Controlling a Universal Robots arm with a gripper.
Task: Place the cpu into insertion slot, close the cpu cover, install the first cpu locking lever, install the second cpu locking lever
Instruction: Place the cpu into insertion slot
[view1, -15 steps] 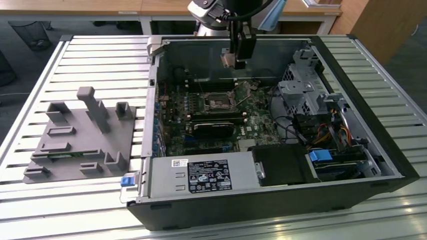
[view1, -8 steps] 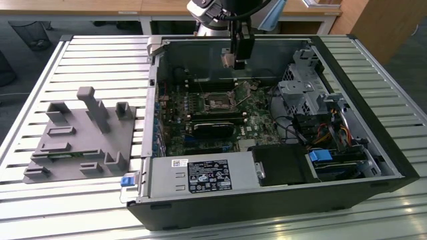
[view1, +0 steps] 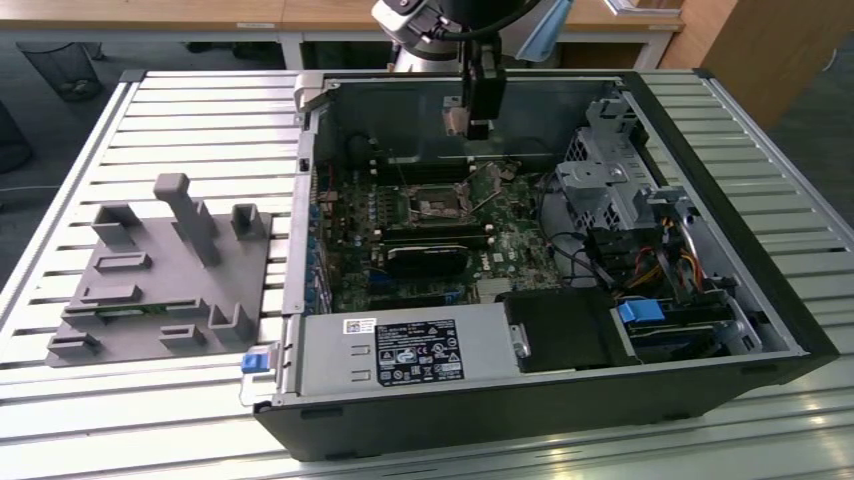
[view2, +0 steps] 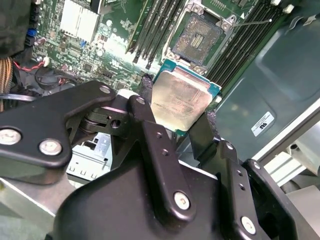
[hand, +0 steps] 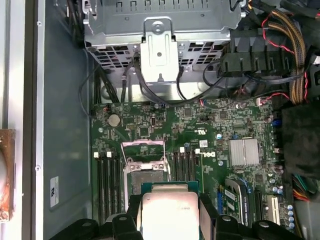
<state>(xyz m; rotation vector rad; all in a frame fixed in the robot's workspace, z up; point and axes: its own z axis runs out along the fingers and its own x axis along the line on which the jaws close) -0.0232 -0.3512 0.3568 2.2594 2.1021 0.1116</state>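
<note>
- In the exterior view, the gripper (view1: 470, 122) hangs over the open computer case (view1: 747, 250), above the far part of the green board. The insertion slot (view1: 437, 208) lies lower down and nearer the camera. A small pale thing at the gripper's tip is probably the cpu (view1: 458, 122), though it is too small here to be sure.
- In the second wrist view, the gripper (view2: 177, 107) is pinching the cpu (view2: 180, 97) by two opposite edges, with a black finger (view2: 145, 92) pressed to each side. The silvery top faces the camera, and a thin green rim shows around it. The insertion slot (view2: 200, 37) sits beyond the chip and apart from it, uncovered, with its field of contacts bare.
- In the first wrist view, the cpu (hand: 170, 212) sits squarely between the fingers (hand: 134, 206). The insertion slot (hand: 144, 174) is on the circuit board (hand: 215, 130) just past the chip's far edge, flanked by the long memory slots (hand: 107, 180). The chip looks to be held above the board, not seated.
- By my judgement the chip is light, thin and stiff, with a smooth lid that could slip. Its underside and the slot's contacts are the delicate parts, so the edge grip shown here suits it. It should go down flat and aligned, with no pressing.
</note>
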